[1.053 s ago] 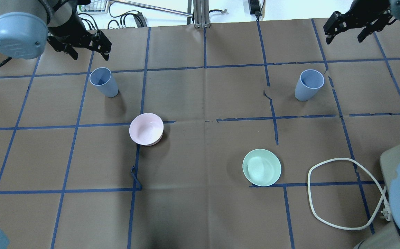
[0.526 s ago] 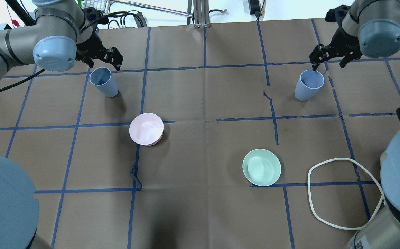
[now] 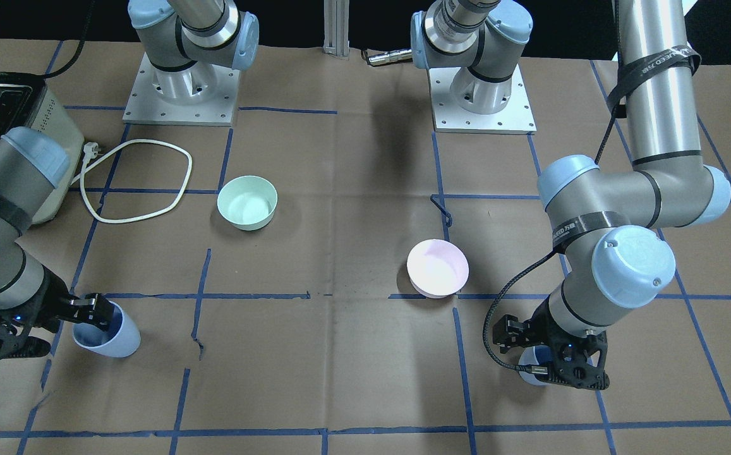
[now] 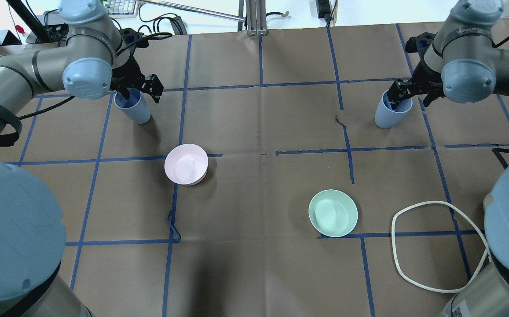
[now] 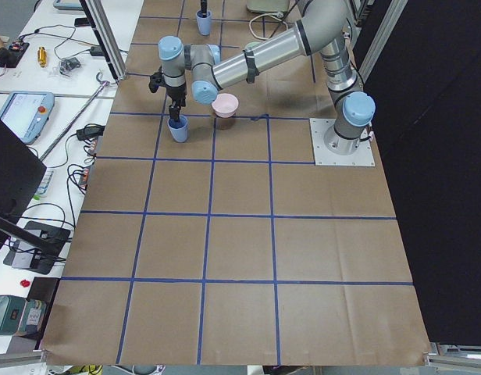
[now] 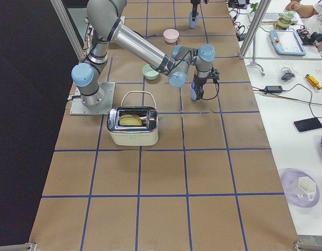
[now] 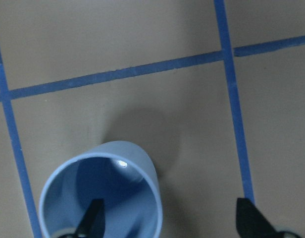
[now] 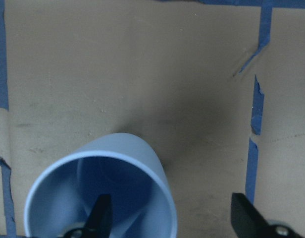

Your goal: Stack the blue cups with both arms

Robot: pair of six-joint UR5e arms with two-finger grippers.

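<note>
Two light blue cups stand upright and far apart. The left cup [image 4: 133, 106] shows in the left wrist view [image 7: 118, 168], the right cup [image 4: 390, 111] in the right wrist view [image 8: 123, 163]. My left gripper [image 4: 140, 93] is open, lowered over its cup's rim, with one finger [image 7: 90, 218] inside the cup and the other outside. My right gripper [image 4: 408, 97] is open and stands the same way, with one finger [image 8: 100, 215] inside its cup and the other outside. In the front-facing view the left cup [image 3: 531, 374] is mostly hidden by the gripper; the right cup [image 3: 112, 338] shows well.
A pink bowl [image 4: 186, 164] sits left of centre and a green bowl [image 4: 333, 213] right of centre. A white cable loop [image 4: 434, 246] lies at the near right, by a toaster [image 6: 133, 125]. Torn blue tape [image 4: 344, 127] marks the paper.
Both grippers have come down onto the cups. Each now has one finger inside its cup. The cups have not moved.
</note>
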